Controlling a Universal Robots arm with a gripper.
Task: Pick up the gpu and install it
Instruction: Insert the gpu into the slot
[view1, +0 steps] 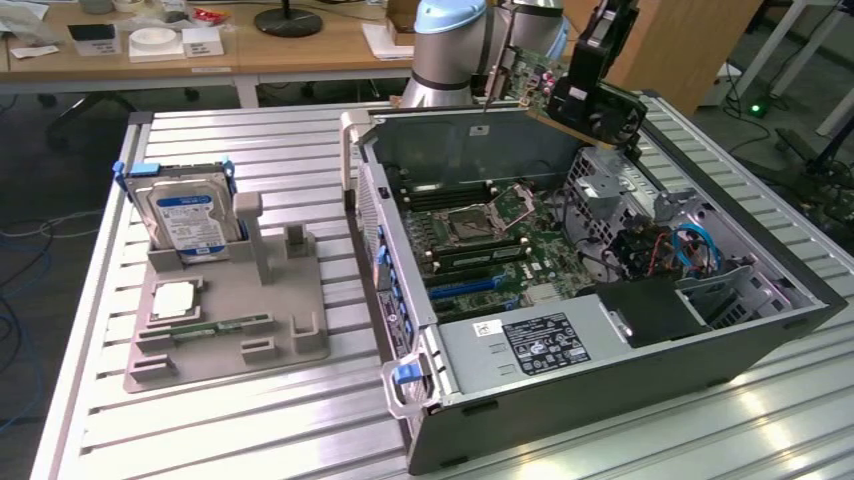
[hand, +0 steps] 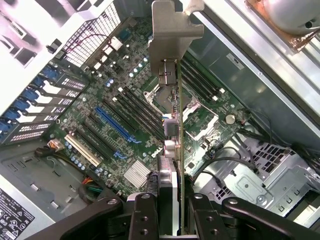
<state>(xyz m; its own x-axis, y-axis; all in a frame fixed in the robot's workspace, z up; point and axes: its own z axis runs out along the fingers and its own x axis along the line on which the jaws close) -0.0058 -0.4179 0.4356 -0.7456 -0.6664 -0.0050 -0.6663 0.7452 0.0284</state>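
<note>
I see the gpu (view1: 607, 108) hanging above the far rim of the computer case (view1: 641, 390). Inside that case lie the motherboard (view1: 494, 250) and, nearer the camera, the power supply (view1: 534, 345). Beside the case, on the exterior view's left, the hard drive (view1: 187, 220) stands in a holder (view1: 227, 330).

White "DELL" lettering is printed on the green motherboard (hand: 120, 95).

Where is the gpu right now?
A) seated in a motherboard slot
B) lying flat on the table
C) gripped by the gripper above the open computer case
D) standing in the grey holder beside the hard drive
C: the gripper is shut on the gpu, which hangs edge-on above the motherboard, not in any slot.
</note>
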